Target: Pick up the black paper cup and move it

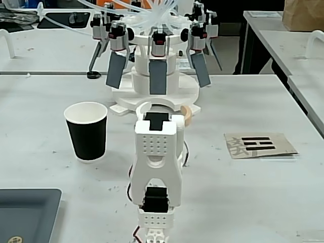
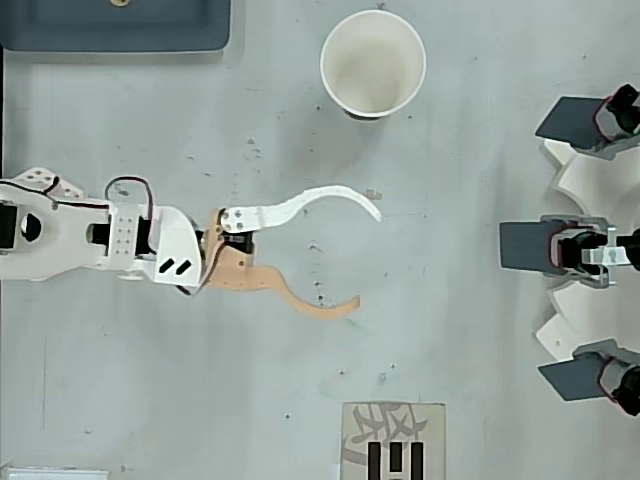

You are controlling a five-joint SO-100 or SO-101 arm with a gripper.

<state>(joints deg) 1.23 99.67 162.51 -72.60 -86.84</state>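
Worktop: pale grey scuffed table [image 2: 450, 330]. Item, upright tapered black paper cup [image 2: 373, 63] with white interior and rolled rim, at twelve o'clock in the overhead view, standing free, well apart from the arm. Item, white-and-tan two-finger gripper [image 2: 368, 257], centre frame, jaws spread wide, grasping nothing. Item, white machine with dark grey rectangular paddles [image 2: 570, 245], at three o'clock. Item, printed cardboard card [image 2: 392, 440], at six o'clock. Item, dark blue tray [image 2: 115, 35], at eleven o'clock.

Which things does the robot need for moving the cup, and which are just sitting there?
Needed:
black paper cup
claw, open

Just sitting there:
white machine with grey paddles
cardboard piece with black stripes
dark tray
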